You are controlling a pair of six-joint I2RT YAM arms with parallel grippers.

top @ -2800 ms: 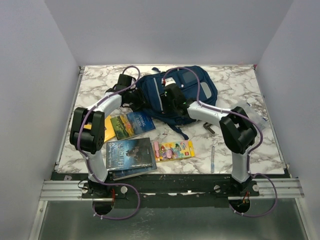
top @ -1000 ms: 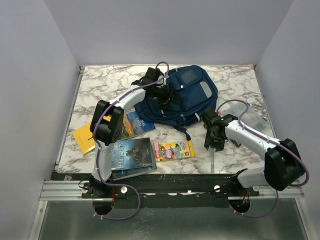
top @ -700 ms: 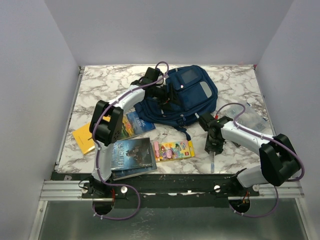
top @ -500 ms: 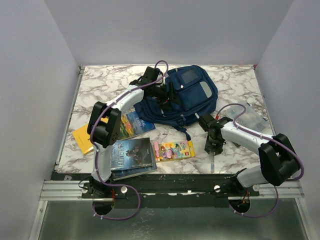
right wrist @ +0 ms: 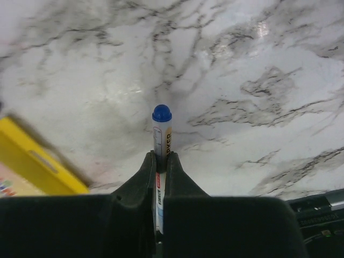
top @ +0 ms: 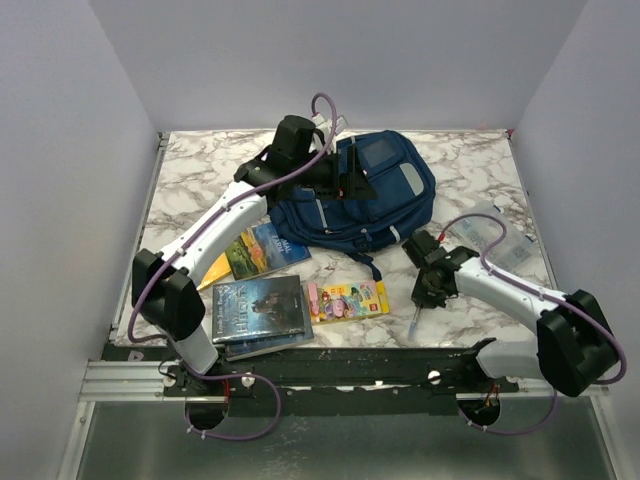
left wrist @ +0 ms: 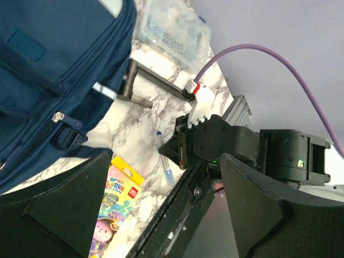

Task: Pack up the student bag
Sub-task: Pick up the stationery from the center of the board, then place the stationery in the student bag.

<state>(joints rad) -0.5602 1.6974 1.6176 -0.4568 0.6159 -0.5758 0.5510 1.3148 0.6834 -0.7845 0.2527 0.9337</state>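
Diagonally across the far middle of the table (top: 200,170): student bag (top: 375,195), left gripper (top: 352,178) above it, right gripper (top: 427,293) clamped on a pen (top: 414,320).
Bag lying front face up, long axis from near left to far right, a strap trailing toward the near edge. White marble-pattern top with grey veins, plain pale walls on three sides. Left jaws spread wide with nothing between them; right jaws closed tight around the pen barrel, blue cap out front, just right of a yellow crayon box (top: 347,299). Lettering on the barrel partly legible as "OVER"; titles on the books (top: 258,305) only partly legible.
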